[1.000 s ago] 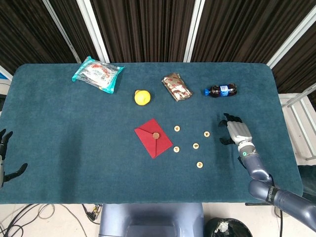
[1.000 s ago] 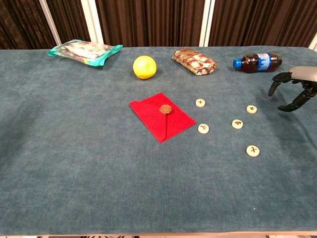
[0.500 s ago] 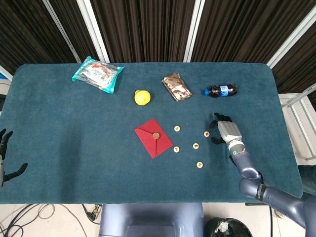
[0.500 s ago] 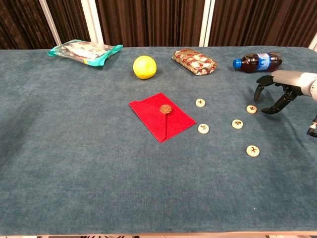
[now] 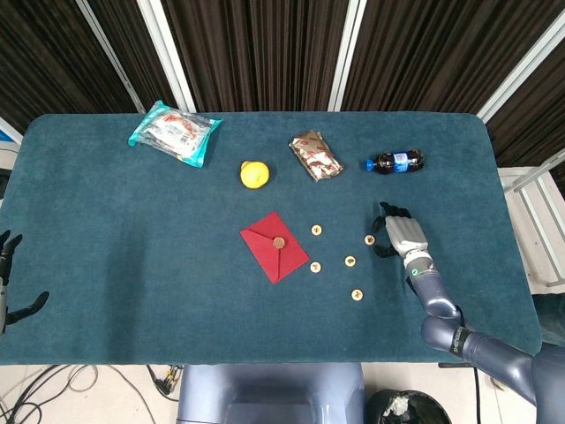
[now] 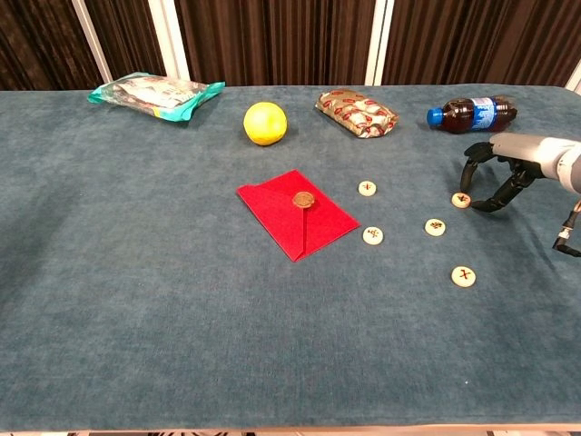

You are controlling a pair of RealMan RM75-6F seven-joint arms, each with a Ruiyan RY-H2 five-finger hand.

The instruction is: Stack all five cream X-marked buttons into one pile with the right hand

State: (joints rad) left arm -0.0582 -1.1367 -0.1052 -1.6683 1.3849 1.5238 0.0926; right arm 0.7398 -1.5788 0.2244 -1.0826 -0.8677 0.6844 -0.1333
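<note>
Nothing stacked yet; five cream buttons [image 6: 436, 226] lying apart, right of the red envelope [image 6: 298, 213]; right hand [image 6: 497, 176] empty, fingers spread, poised just beside the far-right button [image 6: 461, 200].

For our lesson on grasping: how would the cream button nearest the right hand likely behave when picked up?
The button is a small flat disc lying flush on the cloth, so it probably resists pinching and may slide. It looks rigid and light. The right hand sits beside it, fingers apart.

The right hand [image 5: 399, 237] hovers, fingers spread, just beside the rightmost cream button [image 5: 371, 238].
</note>
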